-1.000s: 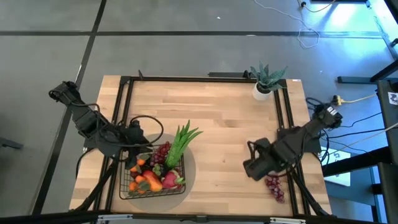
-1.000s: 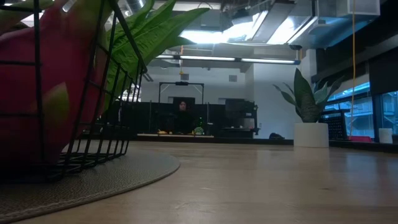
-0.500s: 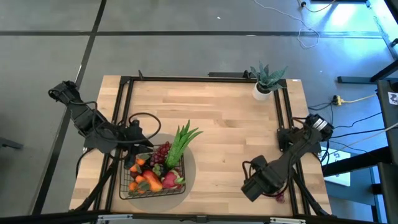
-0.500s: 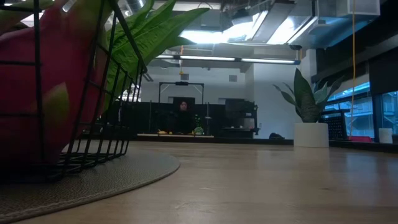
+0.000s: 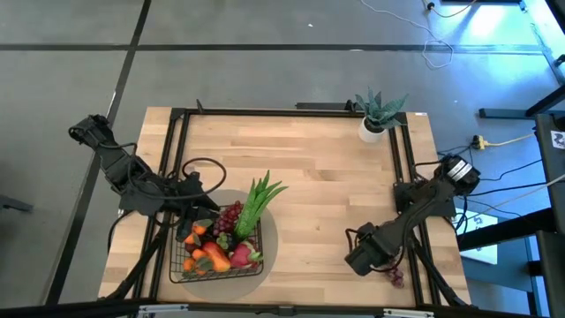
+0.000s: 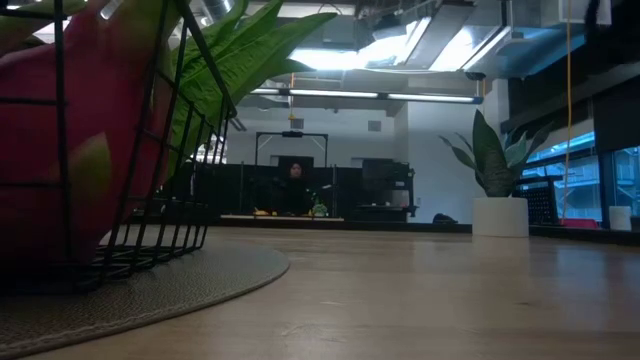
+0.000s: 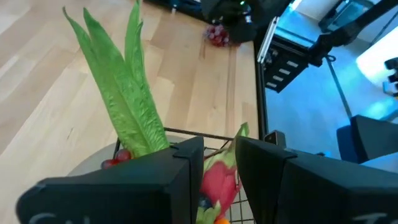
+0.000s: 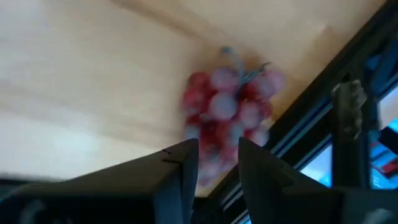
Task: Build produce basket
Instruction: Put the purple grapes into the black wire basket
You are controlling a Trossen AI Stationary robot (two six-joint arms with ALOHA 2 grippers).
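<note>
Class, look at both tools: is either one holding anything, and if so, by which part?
Nothing is held. The right tool hovers by the red grape bunch on the table, fingers narrowly apart. The left tool sits at the basket edge, empty.

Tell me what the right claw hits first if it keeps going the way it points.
Most likely the red grape bunch on the table: it lies straight ahead of the right claw, whose fingers stand slightly apart, empty. How far ahead is unclear.

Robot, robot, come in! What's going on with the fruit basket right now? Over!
Right gripper narrowly open over loose red grapes by the table's right edge, not gripping. Left gripper narrowly open, empty, above the filled basket. Nothing in the way.
</note>
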